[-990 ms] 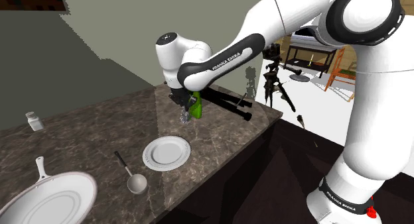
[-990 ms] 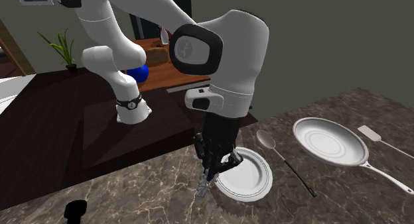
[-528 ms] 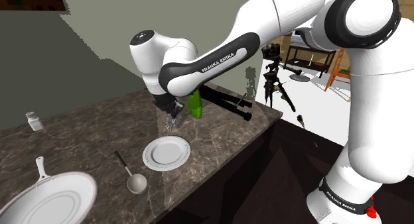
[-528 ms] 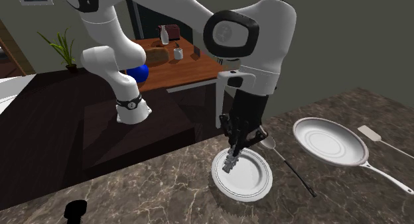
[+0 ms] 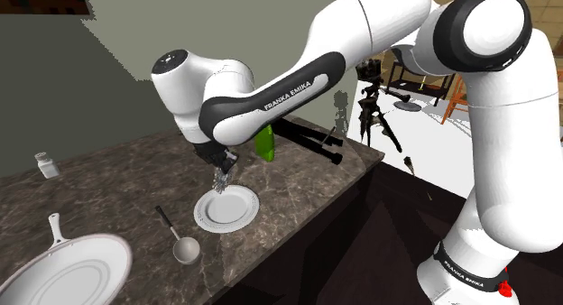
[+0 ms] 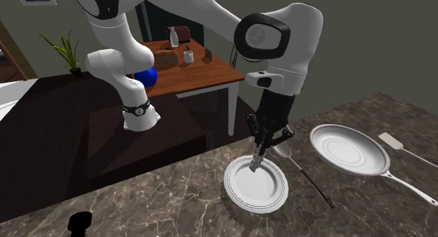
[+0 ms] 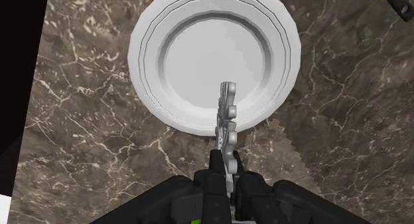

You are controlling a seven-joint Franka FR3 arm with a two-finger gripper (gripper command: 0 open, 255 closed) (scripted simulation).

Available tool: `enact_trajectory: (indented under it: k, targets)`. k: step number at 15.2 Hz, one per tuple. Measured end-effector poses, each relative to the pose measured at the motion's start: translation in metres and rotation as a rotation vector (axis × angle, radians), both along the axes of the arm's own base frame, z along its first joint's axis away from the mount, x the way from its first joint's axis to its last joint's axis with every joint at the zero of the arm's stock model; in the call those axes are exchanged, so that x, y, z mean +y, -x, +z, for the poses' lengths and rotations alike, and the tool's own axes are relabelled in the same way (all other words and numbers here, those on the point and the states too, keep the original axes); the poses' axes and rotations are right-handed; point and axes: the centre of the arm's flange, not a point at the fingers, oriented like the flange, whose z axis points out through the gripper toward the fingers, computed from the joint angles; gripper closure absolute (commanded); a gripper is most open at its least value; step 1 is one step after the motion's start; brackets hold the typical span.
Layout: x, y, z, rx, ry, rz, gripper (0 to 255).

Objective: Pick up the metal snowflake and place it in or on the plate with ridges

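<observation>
Grey snowflake (image 7: 227, 116) clamped edge-on in claw (image 7: 224, 164), above ridged white plate (image 7: 146, 57).

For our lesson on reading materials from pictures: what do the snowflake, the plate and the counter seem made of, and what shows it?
The snowflake is grey with light-and-dark shading, probably metal. The plate is plain matte white with concentric ridges, perhaps ceramic; the look leaves it open. The counter is dark brown with pale veins, apparently marble-like stone.
</observation>
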Motion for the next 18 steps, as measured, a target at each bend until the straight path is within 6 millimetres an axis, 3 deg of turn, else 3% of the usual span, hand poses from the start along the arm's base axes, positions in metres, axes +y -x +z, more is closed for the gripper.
enact_trajectory:
  k: [13, 18]
  targets:
    - [0.002, 0.0, -0.069, 0.0, 0.0, 0.0, 255]
    - [0.002, -0.001, -0.077, 0.0, 0.0, 0.0, 255]
